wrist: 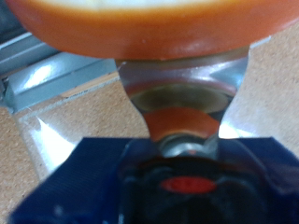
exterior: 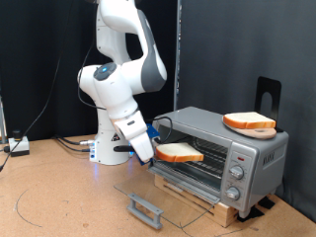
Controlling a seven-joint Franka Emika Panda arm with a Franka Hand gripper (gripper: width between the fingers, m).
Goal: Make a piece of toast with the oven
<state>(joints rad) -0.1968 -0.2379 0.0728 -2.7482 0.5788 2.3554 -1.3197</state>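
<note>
Nearest the exterior camera: the oven's glass door [exterior: 163,197] lies folded down flat, its grey handle [exterior: 145,208] out front, low over the counter [exterior: 69,197].

Just behind the door: the oven [exterior: 222,148], silver-grey, sitting on a wooden board [exterior: 212,205]. Cavity open. Round knobs [exterior: 235,176] run down the panel at the exterior view's right.

At the cavity mouth: the piece of toast [exterior: 180,152], pale face with orange-brown crust, held roughly level and clear of the counter, its far part reaching into the opening. The gripper [exterior: 153,150] has it on a spatula from the exterior view's left. The fingers [exterior: 146,144] are clamped on the spatula's handle; blue padding shows at the hand.

Wrist view confirms the grip: the crust of the toast [wrist: 154,28] fills the frame's far edge, the spatula's metal blade under it, blue tape around the finger base. Focus soft; rack detail cannot be made out.

On the oven's roof: a second slice [exterior: 249,121], alike, lying flat toward the exterior view's right.

Behind: the white arm [exterior: 114,84] rises from its base [exterior: 107,148] at the exterior view's left. Cables [exterior: 74,144] trail along the counter. Black curtain [exterior: 227,49] as backdrop.
</note>
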